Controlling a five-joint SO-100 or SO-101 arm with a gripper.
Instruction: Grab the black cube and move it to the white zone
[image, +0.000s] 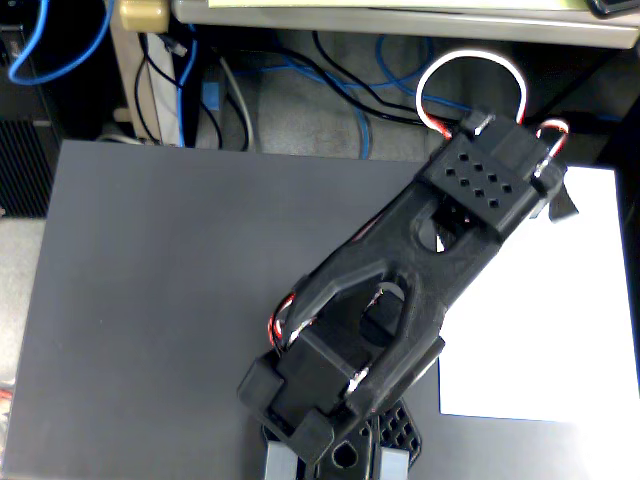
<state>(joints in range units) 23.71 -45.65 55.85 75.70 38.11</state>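
In the fixed view the glossy black arm reaches from the bottom centre up to the right. Its wrist block (490, 180) hangs over the top left corner of the white zone (540, 320), a plain white paper sheet on the right of the dark grey mat (180, 300). The gripper (548, 198) points down under the wrist and is almost wholly hidden. A small dark shape (565, 208) sticks out to the right of the wrist over the paper. I cannot tell whether it is a finger or the black cube. No black cube shows anywhere else.
The arm's base (340, 440) sits at the mat's bottom edge. Red and white wires (470, 60) loop above the wrist. Blue and black cables (330, 80) lie on the floor behind the mat. A dark box (25, 150) stands at the left.
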